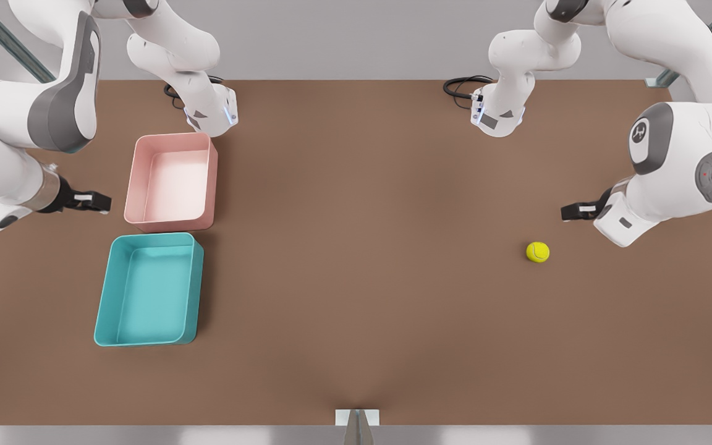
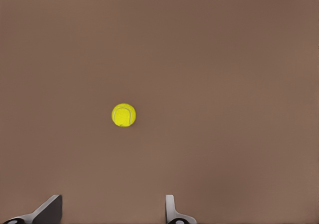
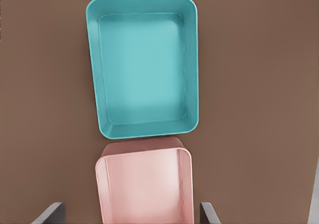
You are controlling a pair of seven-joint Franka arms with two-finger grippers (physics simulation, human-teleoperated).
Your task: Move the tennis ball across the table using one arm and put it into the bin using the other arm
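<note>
Front view: the tennis ball [image 1: 538, 251] is seen resting on the table [image 1: 362, 278] toward the front view's right, well apart from the bin [image 1: 104, 309], which lies at the front view's left with a pink tray [image 1: 136, 185] just beside its far end. The ball is not touched by anything.

The left gripper [image 1: 569, 211] is held above the table near the ball, on the front view's right. From the left wrist view the ball [image 2: 123, 115] is seen below and ahead of the gripper, and its 2 fingers [image 2: 172, 209] are spread apart with nothing between them. The right gripper [image 1: 101, 201] is held at the front view's left beside the pink tray. In the right wrist view the bin [image 3: 102, 59] and the pink tray [image 3: 102, 184] are seen below, and its 2 fingers [image 3: 50, 213] are likewise set wide with nothing held.

The task is judged to be at step 1: the ball has not yet been grasped. Next, the left gripper would need to be lowered and centred over the ball, so that it is closed around the middle and the ball is not nudged into rolling. The right arm waits by the bin for the second part.
</note>
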